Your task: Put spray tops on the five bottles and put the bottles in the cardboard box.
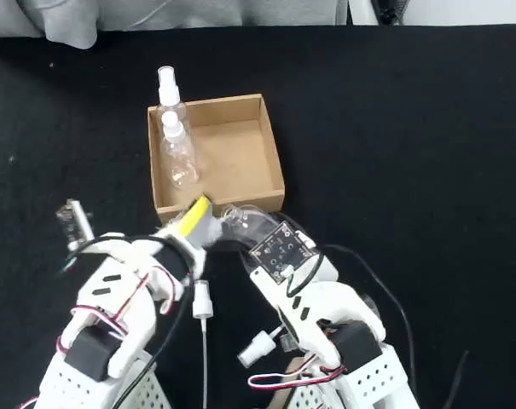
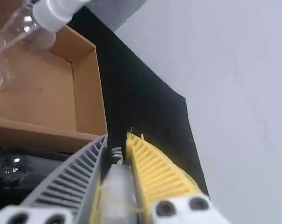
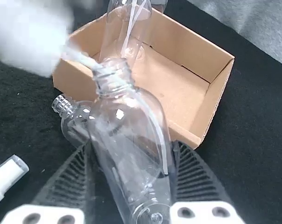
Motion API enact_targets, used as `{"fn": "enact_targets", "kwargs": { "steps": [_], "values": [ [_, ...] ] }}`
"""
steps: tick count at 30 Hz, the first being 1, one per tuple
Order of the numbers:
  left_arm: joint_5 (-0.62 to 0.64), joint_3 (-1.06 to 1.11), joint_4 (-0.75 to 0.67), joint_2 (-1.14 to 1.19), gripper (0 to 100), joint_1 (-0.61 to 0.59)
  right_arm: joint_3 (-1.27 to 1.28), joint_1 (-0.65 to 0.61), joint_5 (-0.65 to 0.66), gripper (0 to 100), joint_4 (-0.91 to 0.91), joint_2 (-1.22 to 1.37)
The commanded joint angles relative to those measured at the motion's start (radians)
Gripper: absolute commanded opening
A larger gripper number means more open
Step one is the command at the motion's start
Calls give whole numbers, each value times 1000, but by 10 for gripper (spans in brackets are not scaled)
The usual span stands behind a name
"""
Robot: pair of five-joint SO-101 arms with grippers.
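The worktop (image 1: 411, 128) carries a black matte cloth across its whole visible surface. A band of grey fabric (image 1: 198, 12) lies along the far edge of the worktop. One rounded fold (image 1: 70, 30) (same grey material) overlaps that edge near the worktop's far left corner. A white surface (image 1: 466, 10) borders the worktop's far right corner. A dark object (image 1: 390, 8), not identifiable, sits just beyond the worktop's far edge.
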Motion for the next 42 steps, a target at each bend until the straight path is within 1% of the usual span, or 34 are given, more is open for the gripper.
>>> {"fn": "enact_targets", "kwargs": {
  "steps": [1, 4, 6, 12, 15, 18, 24, 29, 36, 42],
  "values": [
    [-35, 25, -91, 2, 33, 33, -8, -21, -5, 78, -23, -114],
    [-37, 64, -169, 2, 33, 13, -8, -38, -5, 78, -21, -114],
    [-37, 81, -195, 2, 33, 12, -8, -58, -5, 78, -20, -114],
    [-37, 79, -199, -2, 33, 8, -8, -63, -5, 78, -20, -114],
    [-37, 74, -201, -6, 33, -13, -12, -64, -2, 78, -8, -114],
    [-32, 45, -193, -6, 33, -53, -18, -64, 60, 78, 8, -116],
    [-34, 41, -199, -6, 33, -62, -24, -64, 129, 78, -2, -116],
    [-29, 13, -192, -6, 33, -56, -53, -69, 152, 78, 6, -116],
    [-29, 12, -193, -6, 32, -53, -53, -115, 207, 78, 0, -116],
    [-32, 2, -187, -6, 32, -1, -61, -127, 204, 77, -2, -116]
  ]
}}
